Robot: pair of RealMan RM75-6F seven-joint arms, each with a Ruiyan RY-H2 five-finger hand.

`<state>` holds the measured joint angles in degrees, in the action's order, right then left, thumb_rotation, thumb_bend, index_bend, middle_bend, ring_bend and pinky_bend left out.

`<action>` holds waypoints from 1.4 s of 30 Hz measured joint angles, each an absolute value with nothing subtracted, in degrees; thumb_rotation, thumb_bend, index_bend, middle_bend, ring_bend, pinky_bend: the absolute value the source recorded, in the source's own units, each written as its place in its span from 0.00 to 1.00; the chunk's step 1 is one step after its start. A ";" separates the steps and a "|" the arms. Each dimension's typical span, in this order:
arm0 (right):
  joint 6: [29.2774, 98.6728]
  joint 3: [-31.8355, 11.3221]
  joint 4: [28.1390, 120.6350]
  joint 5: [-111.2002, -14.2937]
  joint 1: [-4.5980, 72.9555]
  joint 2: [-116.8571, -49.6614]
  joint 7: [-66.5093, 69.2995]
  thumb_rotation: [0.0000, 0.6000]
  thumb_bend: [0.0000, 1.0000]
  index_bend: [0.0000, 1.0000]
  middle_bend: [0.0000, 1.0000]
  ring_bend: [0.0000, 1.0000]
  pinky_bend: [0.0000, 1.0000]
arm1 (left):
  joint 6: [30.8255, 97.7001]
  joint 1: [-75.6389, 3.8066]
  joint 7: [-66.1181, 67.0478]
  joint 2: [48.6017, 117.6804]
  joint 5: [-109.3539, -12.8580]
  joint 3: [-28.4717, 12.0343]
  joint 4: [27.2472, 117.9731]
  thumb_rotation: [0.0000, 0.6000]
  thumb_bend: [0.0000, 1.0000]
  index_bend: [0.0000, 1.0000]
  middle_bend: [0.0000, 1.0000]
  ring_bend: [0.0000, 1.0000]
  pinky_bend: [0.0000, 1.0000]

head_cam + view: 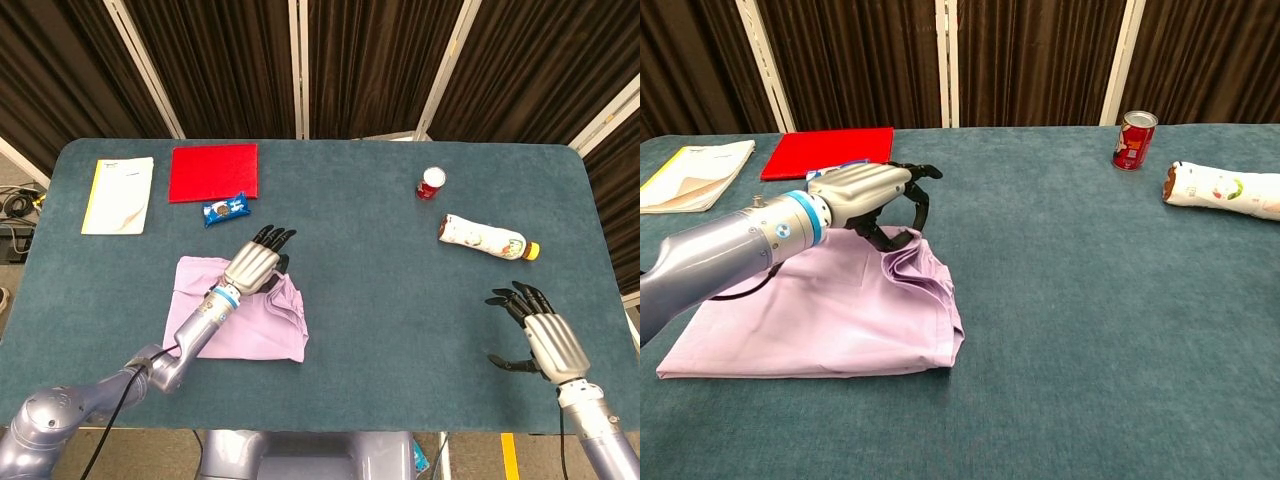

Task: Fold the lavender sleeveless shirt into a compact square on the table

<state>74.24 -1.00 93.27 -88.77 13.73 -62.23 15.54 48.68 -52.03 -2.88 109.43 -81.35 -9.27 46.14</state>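
A: Where is the shirt (245, 318)?

B: Folded flat on the blue surface (380, 290), directly under the left hand (255, 265) and its forearm. The bunched far corner of the cloth lies just below the fingertips (923, 172).

A: Is the left hand gripping it?

B: The fingers curl down over that bunched corner, and in the chest view the thumb reaches the fabric. Whether cloth is actually pinched I cannot tell.

A: And the right hand (540, 340)?

B: Well off to the right of the shirt, near the front edge of the surface, fingers apart and holding nothing. Only the head view shows it.

A: What lies beyond the left hand?

B: Just past its fingertips, a blue snack packet (225, 209), and behind that a red board (213, 172). Further to its left, a booklet (119, 194).

A: Anything beyond the right hand?

B: A white bottle (482, 236) lying on its side, and farther still a red can (432, 183) standing upright.
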 measured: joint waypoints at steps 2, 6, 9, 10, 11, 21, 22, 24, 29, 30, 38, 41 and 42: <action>74.16 -1.04 93.18 -88.64 13.75 -62.21 15.63 1.00 0.01 0.28 0.17 0.00 0.00 | 48.14 -52.27 -2.84 109.83 -80.95 -9.43 45.64 1.00 0.52 0.62 0.00 0.00 0.00; 73.84 -1.12 92.90 -88.29 13.83 -62.29 15.73 1.00 0.01 0.28 0.17 0.00 0.00 | 47.06 -52.76 -2.66 110.74 -79.59 -10.16 44.36 1.00 0.53 0.59 0.00 0.00 0.00; 73.65 -1.15 92.75 -88.14 13.89 -62.40 15.71 1.00 0.01 0.28 0.17 0.00 0.00 | 46.31 -52.91 -2.01 111.16 -78.25 -10.79 43.71 1.00 0.56 0.52 0.00 0.00 0.00; 73.65 -1.16 92.75 -88.15 13.89 -62.41 15.72 1.00 0.01 0.28 0.17 0.00 0.00 | 46.04 -52.89 -1.88 111.19 -77.92 -10.90 43.69 1.00 0.55 0.49 0.00 0.00 0.00; 73.68 -1.16 92.76 -88.16 13.89 -62.41 15.73 1.00 0.01 0.28 0.17 0.00 0.00 | 45.76 -52.85 -1.80 111.19 -77.56 -11.01 43.74 1.00 0.55 0.44 0.00 0.00 0.00; 73.71 -1.18 92.71 -88.21 13.89 -62.55 15.46 1.00 0.01 0.28 0.18 0.00 0.00 | 47.70 -52.12 -1.07 111.42 -75.65 -12.66 44.55 1.00 0.21 0.00 0.00 0.00 0.00; 73.73 -1.18 92.72 -88.20 13.88 -62.59 15.34 1.00 0.01 0.28 0.18 0.00 0.00 | 48.29 -52.06 -1.23 111.45 -75.63 -12.90 44.65 1.00 0.21 0.00 0.00 0.00 0.00; 73.79 -1.18 92.75 -88.17 13.83 -62.64 15.20 1.00 0.01 0.28 0.18 0.00 0.00 | 50.06 -51.88 -2.10 111.44 -75.74 -13.36 44.94 1.00 0.21 0.00 0.00 0.00 0.00; 73.81 -1.11 92.87 -88.30 13.82 -62.67 15.04 1.00 0.01 0.28 0.18 0.00 0.00 | 52.13 -51.34 -4.68 109.75 -76.32 -13.77 47.35 1.00 0.21 0.00 0.00 0.00 0.00; 73.83 -1.11 92.90 -88.32 13.81 -62.66 15.04 1.00 0.01 0.28 0.18 0.00 0.00 | 52.11 -51.18 -4.99 108.93 -76.56 -13.59 48.19 1.00 0.21 0.00 0.00 0.00 0.00; 74.22 -1.09 93.21 -88.66 13.70 -62.38 15.36 1.00 0.01 0.28 0.18 0.00 0.00 | 51.24 -49.49 -5.94 103.36 -77.87 -11.09 53.84 1.00 0.21 0.00 0.00 0.00 0.00; 74.28 -1.08 93.32 -88.79 13.71 -62.30 15.49 1.00 0.01 0.28 0.18 0.00 0.00 | 50.56 -48.63 -6.13 101.13 -78.48 -9.43 56.30 1.00 0.21 0.00 0.00 0.00 0.00; 74.30 -1.08 93.34 -88.81 13.70 -62.27 15.54 1.00 0.01 0.28 0.18 0.00 0.00 | 50.43 -48.27 -6.08 100.57 -78.82 -8.67 56.97 1.00 0.21 0.00 0.00 0.00 0.00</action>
